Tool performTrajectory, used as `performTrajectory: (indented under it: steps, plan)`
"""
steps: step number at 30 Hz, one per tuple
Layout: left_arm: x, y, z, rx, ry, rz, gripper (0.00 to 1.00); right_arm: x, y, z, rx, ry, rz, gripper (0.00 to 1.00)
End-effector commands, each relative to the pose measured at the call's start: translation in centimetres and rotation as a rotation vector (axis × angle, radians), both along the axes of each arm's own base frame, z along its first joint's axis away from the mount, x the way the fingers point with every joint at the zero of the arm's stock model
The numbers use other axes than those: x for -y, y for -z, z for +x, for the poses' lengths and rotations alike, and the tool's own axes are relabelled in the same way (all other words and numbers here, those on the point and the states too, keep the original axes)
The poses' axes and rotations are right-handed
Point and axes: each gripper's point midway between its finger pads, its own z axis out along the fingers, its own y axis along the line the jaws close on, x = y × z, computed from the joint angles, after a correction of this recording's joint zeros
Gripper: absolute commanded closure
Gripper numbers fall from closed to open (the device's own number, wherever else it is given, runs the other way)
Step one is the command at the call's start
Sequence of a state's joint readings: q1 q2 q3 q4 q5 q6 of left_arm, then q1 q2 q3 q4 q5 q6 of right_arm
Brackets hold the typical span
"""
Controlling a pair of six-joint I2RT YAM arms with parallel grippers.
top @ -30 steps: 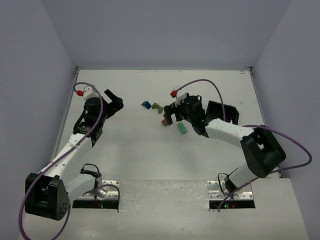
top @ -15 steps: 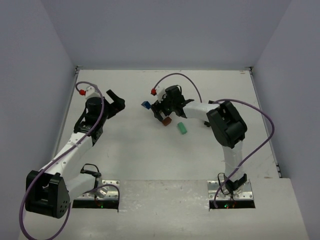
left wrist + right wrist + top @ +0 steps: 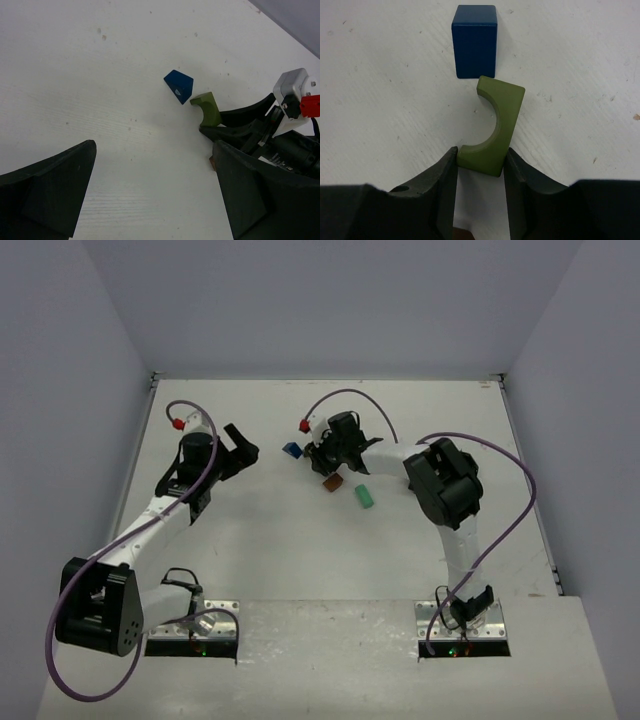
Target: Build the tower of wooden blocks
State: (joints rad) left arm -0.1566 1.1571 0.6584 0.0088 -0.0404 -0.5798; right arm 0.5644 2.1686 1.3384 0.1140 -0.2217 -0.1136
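From above, no tower stands yet. The blocks lie loose on the white surface point(image 3: 250, 540), close to the centre. The blue block point(image 3: 292, 450) is farthest left, the brown-orange block point(image 3: 332, 482) is nearer, and the mint-green cylinder point(image 3: 365, 497) lies on its side just right of that. The right gripper point(image 3: 318, 455) reaches in low between the blue and brown-orange pieces and covers whatever it is working on. The left gripper point(image 3: 243, 443) hangs well to the left of the group.

From the left wrist, that gripper's jaws stand wide apart with only bare surface between them. Ahead, the olive block point(image 3: 207, 109) sits just beside the blue block, with the other arm's black jaws at its near end.

From the right wrist, the olive block (an arch piece, lying flat) has its near end pinched between the closed-in jaws, both of which touch its sides. Its far corner is at the blue block's edge, touching or very nearly so. It appears to rest on the surface, not lifted.

I judge the step in hand to be picking up the olive arch for stacking. The next move calls for a straight lift, so the blue block is not dragged, then carrying the arch to whichever block serves as base and setting it down squarely.
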Motion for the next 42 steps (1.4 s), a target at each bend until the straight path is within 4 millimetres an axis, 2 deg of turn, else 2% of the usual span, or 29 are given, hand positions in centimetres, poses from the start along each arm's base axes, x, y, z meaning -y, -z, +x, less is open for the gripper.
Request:
performTrajectory:
  steps: [1, 4, 7, 11, 13, 18, 22, 28, 31, 36, 38, 40, 42]
  plan:
    - [1.7, -3.4, 1.7, 0.104, 0.074, -0.025, 0.00, -0.9, -2.7, 1.4, 0.104, -0.033, 0.055, 0.71]
    - [2.0, -3.0, 1.9, 0.092, 0.091, -0.032, 0.00, -0.6, -3.1, 1.5, 0.126, -0.015, 0.056, 0.76]
    - [4.2, -2.6, 2.0, 0.081, 0.215, -0.066, 0.00, -0.6, -4.9, 0.6, 0.162, -0.046, 0.095, 0.80]
    - [7.2, -2.9, 1.4, 0.115, 0.388, -0.132, 0.00, -1.4, -8.2, -3.1, 0.167, -0.166, 0.207, 0.81]
    - [8.8, -2.9, 0.8, 0.119, 0.483, -0.172, 0.00, -1.1, -10.6, -5.2, 0.179, -0.185, 0.277, 0.81]
    - [11.8, -4.5, -0.8, 0.194, 0.649, -0.225, 0.00, -0.9, -14.2, -8.7, 0.184, -0.236, 0.408, 0.81]
    - [13.2, -4.9, -1.6, 0.210, 0.709, -0.256, 0.00, -1.2, -15.7, -10.7, 0.157, -0.282, 0.472, 0.80]
    - [15.4, -5.3, -2.7, 0.219, 0.800, -0.284, 0.01, -1.0, -16.8, -11.2, 0.179, -0.296, 0.492, 0.80]
    - [15.5, -5.2, -2.5, 0.214, 0.776, -0.288, 0.04, -1.1, -17.2, -11.8, 0.183, -0.313, 0.509, 0.81]
    - [15.8, -5.0, -2.3, 0.200, 0.770, -0.314, 0.16, -0.8, -17.4, -12.0, 0.204, -0.306, 0.516, 0.81]
    - [16.0, -5.0, -2.2, 0.201, 0.764, -0.324, 0.28, -0.8, -17.6, -12.2, 0.205, -0.313, 0.523, 0.80]
    - [16.1, -5.1, -2.2, 0.196, 0.763, -0.337, 0.46, -0.8, -17.5, -12.4, 0.202, -0.318, 0.529, 0.81]
    - [16.4, -5.1, -2.3, 0.198, 0.779, -0.348, 0.50, -0.8, -17.6, -12.4, 0.210, -0.315, 0.535, 0.81]
